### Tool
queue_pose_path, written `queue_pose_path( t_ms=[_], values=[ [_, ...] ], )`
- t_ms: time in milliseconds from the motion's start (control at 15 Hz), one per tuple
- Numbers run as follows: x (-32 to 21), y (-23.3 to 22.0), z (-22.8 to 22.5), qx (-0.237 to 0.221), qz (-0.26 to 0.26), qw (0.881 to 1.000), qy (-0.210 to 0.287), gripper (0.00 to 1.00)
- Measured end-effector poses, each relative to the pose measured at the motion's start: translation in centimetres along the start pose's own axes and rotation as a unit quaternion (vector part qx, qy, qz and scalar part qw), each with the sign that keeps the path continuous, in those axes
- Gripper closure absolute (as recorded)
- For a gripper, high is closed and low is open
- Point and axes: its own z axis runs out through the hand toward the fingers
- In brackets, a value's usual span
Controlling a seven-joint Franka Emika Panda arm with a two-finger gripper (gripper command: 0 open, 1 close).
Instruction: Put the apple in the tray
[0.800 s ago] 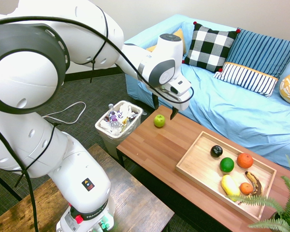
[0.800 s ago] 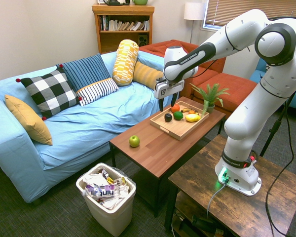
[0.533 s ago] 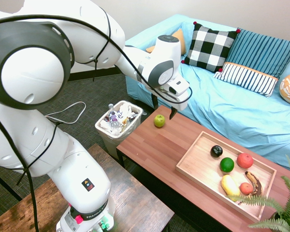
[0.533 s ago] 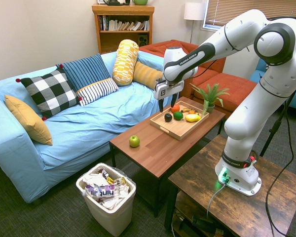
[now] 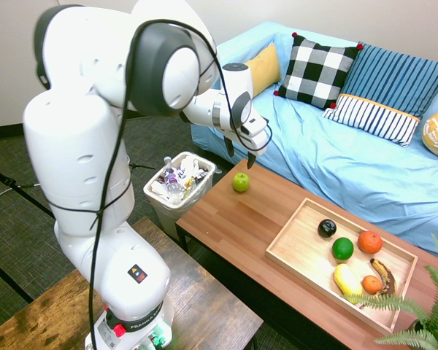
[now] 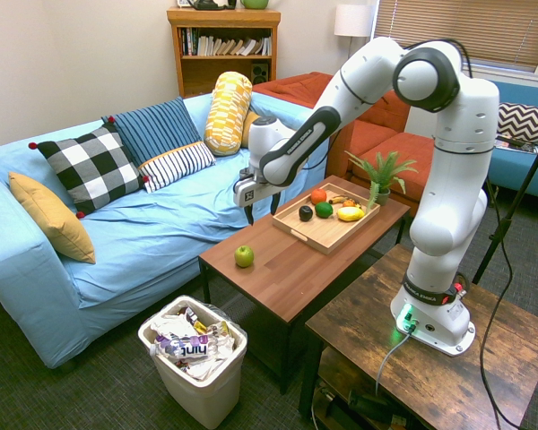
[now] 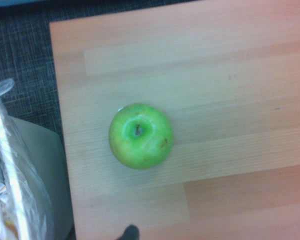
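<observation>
While our claw (image 6: 262,215) hangs with fingers apart, we see the apple (image 7: 140,136) on the coffee table (image 5: 241,219) near its corner | tray (image 5: 296,233): black, green, orange and yellow fruit, banana (browned) | bin (image 6: 197,363): bottle, wrappers; lower contents hidden | plant (image 5: 431,321) cut off in first exterior view

In the first exterior view, the apple (image 5: 240,182) sits on the table (image 5: 237,222) near centre, right of the bin (image 5: 177,208); the tray (image 5: 296,249) lies lower right, holding fruit.
</observation>
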Motion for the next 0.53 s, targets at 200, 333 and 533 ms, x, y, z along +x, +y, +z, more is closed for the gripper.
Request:
queue_pose_path(
  t_ms=[200,333,533],
  values=[
    [-0.4,-4.3,4.2,-0.008,-0.003,1.0,-0.001,0.0],
    [-0.7,-6.5,6.5,-0.012,-0.004,1.0,-0.001,0.0],
    [-0.9,-8.1,10.3,-0.025,0.006,1.0,-0.007,0.0]
  ],
)
